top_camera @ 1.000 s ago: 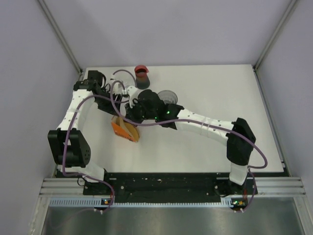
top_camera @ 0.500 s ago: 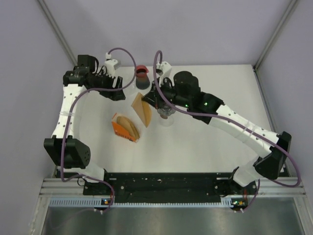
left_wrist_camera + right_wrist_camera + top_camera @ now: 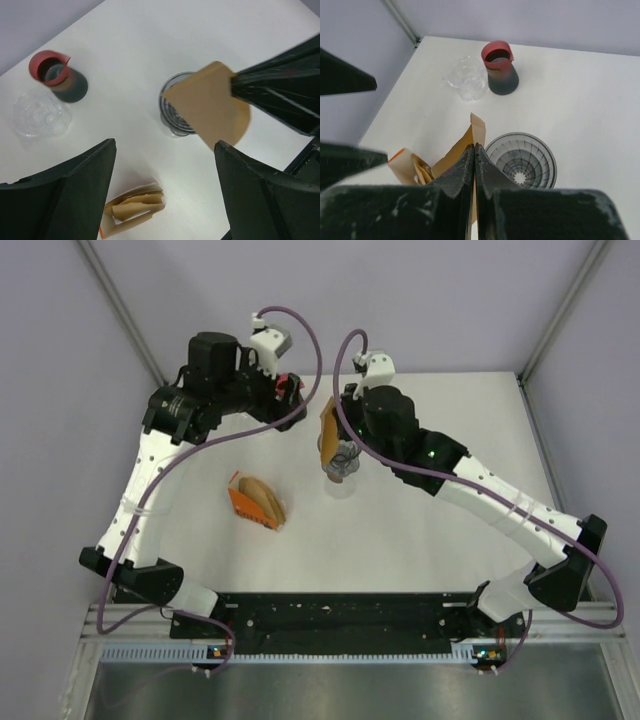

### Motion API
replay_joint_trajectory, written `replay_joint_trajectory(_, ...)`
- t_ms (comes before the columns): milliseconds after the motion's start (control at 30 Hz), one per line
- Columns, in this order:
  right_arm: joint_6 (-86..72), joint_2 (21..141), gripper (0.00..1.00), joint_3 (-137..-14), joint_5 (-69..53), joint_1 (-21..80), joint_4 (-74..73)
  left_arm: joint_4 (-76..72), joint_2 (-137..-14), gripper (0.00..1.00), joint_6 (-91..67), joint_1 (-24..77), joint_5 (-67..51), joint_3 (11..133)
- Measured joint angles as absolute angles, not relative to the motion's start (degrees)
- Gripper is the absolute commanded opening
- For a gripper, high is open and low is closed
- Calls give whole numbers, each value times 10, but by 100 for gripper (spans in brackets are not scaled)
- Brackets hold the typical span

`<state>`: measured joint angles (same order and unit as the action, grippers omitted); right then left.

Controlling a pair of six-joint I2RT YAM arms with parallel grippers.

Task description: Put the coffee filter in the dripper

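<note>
nearest on the worktop (image 3: pixel 420 540), left of centre, lies the orange pack (image 3: pixel 255 505) of spare filters, tipped over with brown edges showing at its mouth, apart from the dripper. farther in, near the middle, the dripper (image 3: pixel 342 464) stands upright with its ribbed cone open to the top, so a filter can go straight down into it. the right claw (image 3: pixel 336 428) is pinched tight on one filter (image 3: pixel 326 435), gripping the flat brown fan by its curved edge so it hangs on edge, lifted off the worktop just left of the dripper's rim. in the right wrist view the paper sits beside the cone, not inside it. held this way it looks folded flat, so i judge it must go in point first and may need spreading to seat. the left claw (image 3: pixel 162 150) hovers above, spread wide and holding nothing, looking down on both, probably kept clear or ready to help. at the far left stand a clear glass (image 3: pixel 37 115) and a red-rimmed jug (image 3: pixel 57 75) just beside it, neither needed for this step.
</note>
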<state>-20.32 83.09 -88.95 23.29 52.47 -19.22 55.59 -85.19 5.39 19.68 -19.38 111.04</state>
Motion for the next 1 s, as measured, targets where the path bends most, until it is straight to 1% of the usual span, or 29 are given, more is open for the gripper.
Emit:
replay_joint_trajectory(133, -218, 831, 0, -889, 290, 525, -179, 552, -861, 87, 60, 286, -154, 1133)
replay_joint_trajectory(300, -240, 831, 0, -889, 319, 523, -161, 546, -892, 88, 62, 328, -120, 1134)
replay_joint_trajectory(367, -248, 831, 0, -889, 321, 522, -154, 537, -906, 86, 62, 339, -108, 1133)
replay_joint_trajectory(400, -251, 831, 0, -889, 321, 522, -152, 535, -910, 84, 62, 343, -104, 1133)
replay_joint_trajectory(433, -254, 831, 0, -889, 320, 522, -150, 530, -915, 81, 62, 348, -97, 1133)
replay_joint_trajectory(533, -264, 831, 0, -889, 316, 520, -147, 515, -927, 65, 63, 359, -65, 1129)
replay_joint_trajectory(600, -269, 831, 0, -889, 312, 518, -145, 505, -931, 48, 64, 362, -37, 1126)
replay_joint_trajectory(700, -273, 830, 0, -883, 296, 512, -142, 492, -932, 16, 69, 363, 2, 1118)
replay_joint_trajectory(733, -275, 829, 0, -879, 293, 510, -141, 490, -932, 4, 67, 363, 10, 1117)
replay_joint_trajectory(767, -276, 828, 0, -874, 286, 506, -141, 486, -932, 0, 70, 363, 18, 1115)
replay_joint_trajectory(867, -278, 828, 0, -862, 264, 492, -141, 483, -932, 0, 67, 363, 33, 1107)
replay_joint_trajectory(933, -277, 828, 20, -857, 253, 483, -140, 482, -932, 0, 59, 363, 41, 1104)
replay_joint_trajectory(1000, -276, 828, 29, -851, 238, 477, -133, 482, -932, 0, 48, 363, 46, 1104)
